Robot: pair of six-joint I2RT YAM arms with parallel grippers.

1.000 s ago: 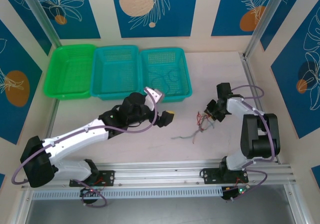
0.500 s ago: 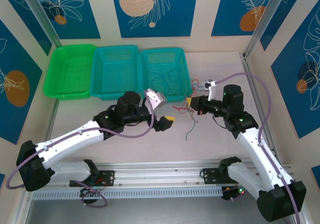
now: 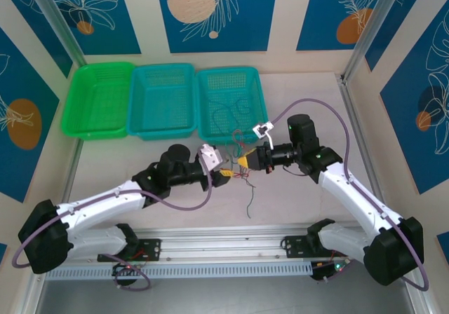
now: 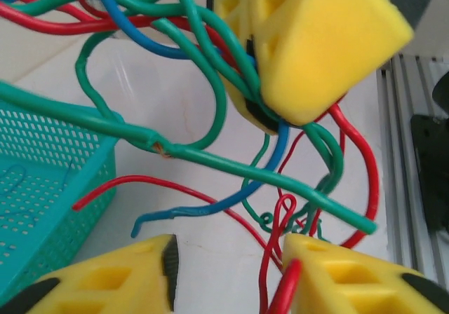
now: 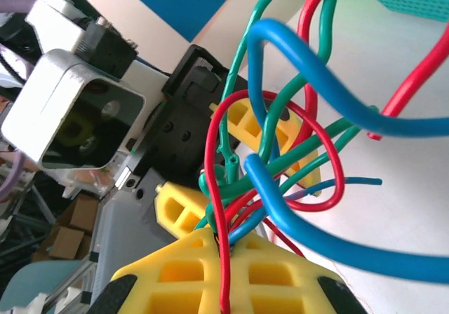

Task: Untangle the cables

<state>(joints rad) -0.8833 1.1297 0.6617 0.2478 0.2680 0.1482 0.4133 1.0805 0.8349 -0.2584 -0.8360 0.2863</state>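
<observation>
Cables (image 4: 231, 165): green, red, blue knot, strung between both arms, just in front of right teal basket (image 3: 228, 70). One strand trails down onto tabletop (image 3: 302, 104). I see right fingers (image 5: 182, 272) clamped tight on bundle. Left fingers (image 4: 105, 279) stand apart, red strand running loose through gap.

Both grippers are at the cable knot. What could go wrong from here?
1. The right gripper pinches several cables at once, so pulling may tighten the knot.
2. The left gripper, jaws apart, has red and green strands crossing in front of it, so it could catch more than one.
3. A green strand passes over the basket corner and might snag there.
</observation>
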